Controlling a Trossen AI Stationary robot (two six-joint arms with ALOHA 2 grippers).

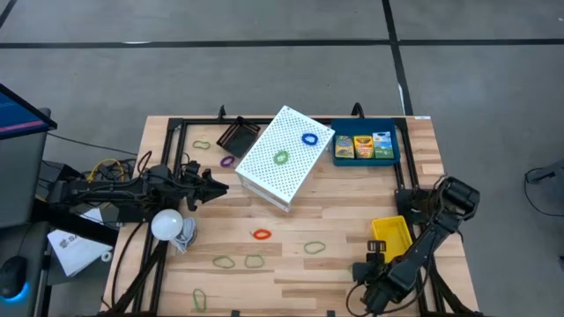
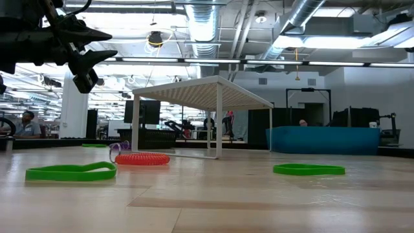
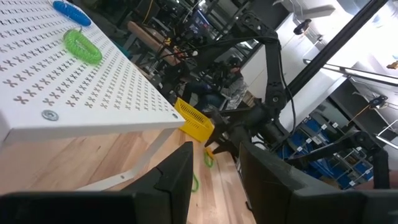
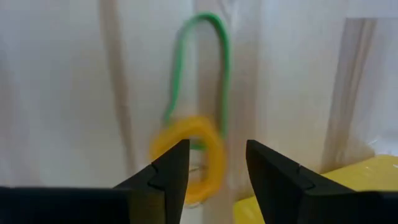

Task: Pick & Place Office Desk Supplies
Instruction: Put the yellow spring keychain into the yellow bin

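My right gripper (image 4: 216, 168) (image 1: 372, 264) points down near the table's front right, open, just left of the yellow mesh tray (image 1: 390, 236). Under its fingers a small yellow coil band (image 4: 189, 158) lies flat on the wood, across one end of a green rubber band (image 4: 200, 68); no touch shows. My left gripper (image 3: 214, 180) (image 1: 210, 185) hangs level and open at the table's left, facing the white perforated shelf (image 1: 284, 157). A blue band (image 1: 309, 139) and a green coil band (image 1: 280, 158) lie on the shelf. Three crayon packs (image 1: 362, 146) lie in the blue tray (image 1: 395, 158).
A black tray (image 1: 236, 136) and a purple band (image 1: 226, 162) lie at the far left of the shelf. An orange coil (image 1: 262, 234) and green bands (image 1: 224, 261) (image 1: 315, 248) lie on the near wood. A white bulb (image 1: 167, 224) sits under the left arm.
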